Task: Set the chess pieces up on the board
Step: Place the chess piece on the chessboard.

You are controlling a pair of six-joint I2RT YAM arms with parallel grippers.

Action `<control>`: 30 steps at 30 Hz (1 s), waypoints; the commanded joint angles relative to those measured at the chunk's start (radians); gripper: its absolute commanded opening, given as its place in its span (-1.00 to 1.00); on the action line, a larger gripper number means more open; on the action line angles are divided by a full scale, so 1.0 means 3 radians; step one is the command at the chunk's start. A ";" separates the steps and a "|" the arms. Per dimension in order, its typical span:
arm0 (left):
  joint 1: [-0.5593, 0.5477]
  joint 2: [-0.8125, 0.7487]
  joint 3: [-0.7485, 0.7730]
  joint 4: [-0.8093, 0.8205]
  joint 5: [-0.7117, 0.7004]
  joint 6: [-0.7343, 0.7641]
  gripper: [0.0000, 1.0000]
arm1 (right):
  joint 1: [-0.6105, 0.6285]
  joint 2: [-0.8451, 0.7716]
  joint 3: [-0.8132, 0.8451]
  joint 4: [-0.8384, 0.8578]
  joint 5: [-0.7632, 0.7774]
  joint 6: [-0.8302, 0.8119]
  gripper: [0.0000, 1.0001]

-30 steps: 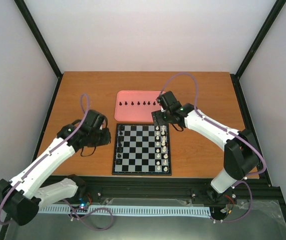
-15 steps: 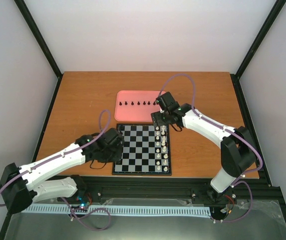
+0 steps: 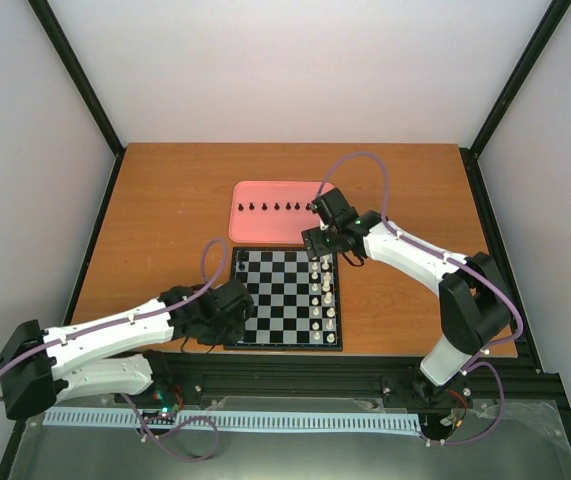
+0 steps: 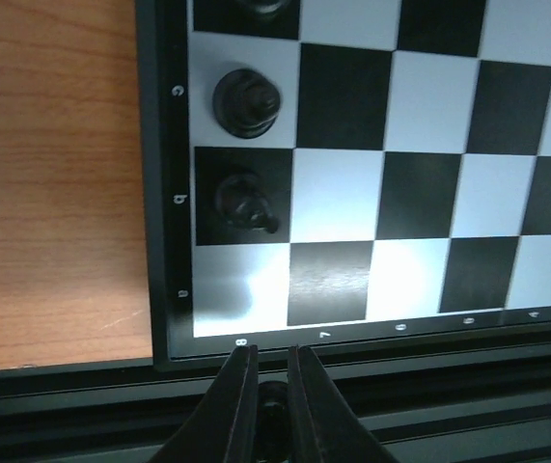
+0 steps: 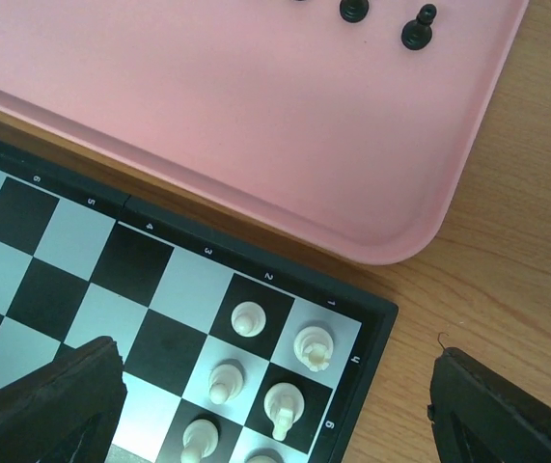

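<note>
The board (image 3: 276, 300) lies at the table's middle, with white pieces (image 3: 326, 295) in two rows along its right side. Several black chess pieces (image 4: 246, 101) (image 4: 242, 201) stand on its left edge squares. My left gripper (image 4: 272, 353) hangs just off the board's near-left corner (image 4: 166, 289), shut on a small black chess piece (image 4: 273, 405) that shows dark between its fingers. My right gripper (image 5: 275, 395) is open above the board's far-right corner, over white pieces (image 5: 314, 347), holding nothing. Several black chess pieces (image 3: 277, 207) stand in a row on the tray.
The pink tray (image 3: 265, 226) lies just beyond the board; its corner (image 5: 420, 231) is close to my right gripper, with two black pieces (image 5: 418, 29) near it. A black rail (image 4: 429, 386) runs along the table's near edge under my left gripper.
My left arm has swung from the board's left side down to its near-left corner, still shut. My right gripper has barely moved and stays open.
</note>
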 commanded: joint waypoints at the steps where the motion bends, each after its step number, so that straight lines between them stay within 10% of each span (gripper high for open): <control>1: -0.0057 0.0009 -0.0088 0.0111 -0.0035 -0.0151 -0.98 | -0.0025 -0.0061 -0.0013 0.0040 0.0005 -0.0060 0.98; 30: -0.0057 0.0466 -0.0213 0.0394 -0.0380 -0.0223 -0.99 | -0.0025 -0.0055 -0.0029 0.0017 -0.0015 -0.0084 0.98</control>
